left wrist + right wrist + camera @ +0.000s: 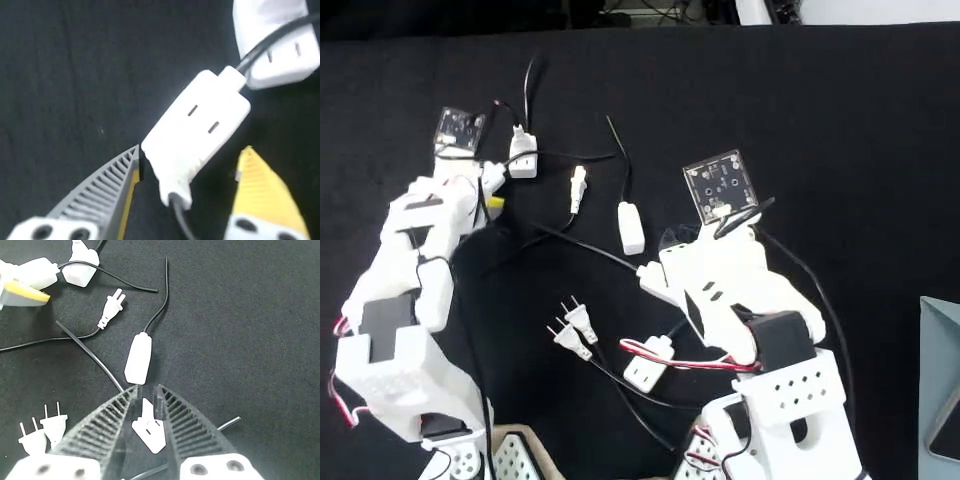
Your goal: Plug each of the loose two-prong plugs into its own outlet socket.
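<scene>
High view: the loose plug [578, 187] lies between the arms, long axis pointing away from them, somewhat nearer the left gripper [492, 200] than the right gripper [652, 280].

Left wrist view: the jaws stand wide around a white socket [200, 125] lying slantwise. The grey finger touches it and the yellow one is apart. Its cord runs out of frame.

Right wrist view: the narrow jaws hang empty above a small socket [150, 432], half hidden by the fingers, with the plug well ahead.
</scene>
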You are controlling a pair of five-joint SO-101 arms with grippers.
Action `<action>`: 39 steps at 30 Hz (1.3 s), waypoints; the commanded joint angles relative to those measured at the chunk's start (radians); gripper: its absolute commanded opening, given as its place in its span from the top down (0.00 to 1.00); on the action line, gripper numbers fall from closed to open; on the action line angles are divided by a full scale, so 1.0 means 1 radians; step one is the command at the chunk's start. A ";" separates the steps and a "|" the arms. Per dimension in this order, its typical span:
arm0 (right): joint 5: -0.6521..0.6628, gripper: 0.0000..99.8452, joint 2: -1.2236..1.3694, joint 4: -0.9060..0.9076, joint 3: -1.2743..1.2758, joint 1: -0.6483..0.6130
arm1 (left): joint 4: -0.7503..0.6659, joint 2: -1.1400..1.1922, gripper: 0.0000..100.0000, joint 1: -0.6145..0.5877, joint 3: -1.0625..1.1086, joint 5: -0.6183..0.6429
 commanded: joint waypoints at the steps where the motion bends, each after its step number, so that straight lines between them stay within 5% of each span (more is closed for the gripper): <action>1: -0.005 0.94 -0.015 -0.002 -0.007 0.008 | 0.161 -0.035 0.65 0.019 -0.148 0.046; 8: -0.005 0.94 -0.015 -0.015 -0.007 0.008 | 0.474 -0.226 0.64 0.022 -0.236 0.057; 27: -0.005 0.94 -0.007 -0.017 0.012 0.008 | 1.048 -0.876 0.64 0.036 -0.171 0.060; 33: -0.009 0.94 -0.005 -0.063 0.053 0.008 | 1.065 -1.014 0.64 0.039 0.008 0.058; 39: -0.006 0.94 -0.005 -0.086 0.076 0.008 | 0.835 -0.976 0.64 0.044 0.274 0.052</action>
